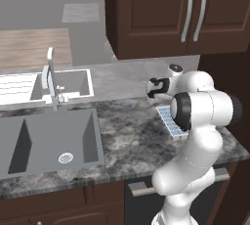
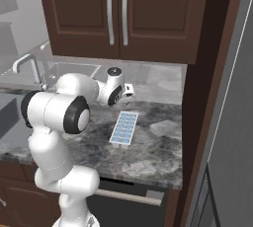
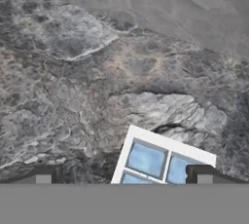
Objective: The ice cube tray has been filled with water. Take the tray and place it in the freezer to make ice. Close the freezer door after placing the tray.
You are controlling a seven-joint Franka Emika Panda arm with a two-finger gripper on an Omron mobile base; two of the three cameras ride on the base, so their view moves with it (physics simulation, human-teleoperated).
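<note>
- Small flat white rectangular ice cube tray [image 2: 124,128], pale blue water [image 3: 146,160] in its cells: lies flat on grey mottled stone surface [image 2: 148,157].
- End effector [image 3: 124,178]: fingers spread wide, empty, just above tray's end.

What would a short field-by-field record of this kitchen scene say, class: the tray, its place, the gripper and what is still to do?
tray: ice cube tray, flat on the counter
contents: water in its cells
gripper: gripper open, above the tray's end, holding nothing
left of the tray: sink with faucet
above: dark wood cabinets
task step: tray not yet picked up
</note>
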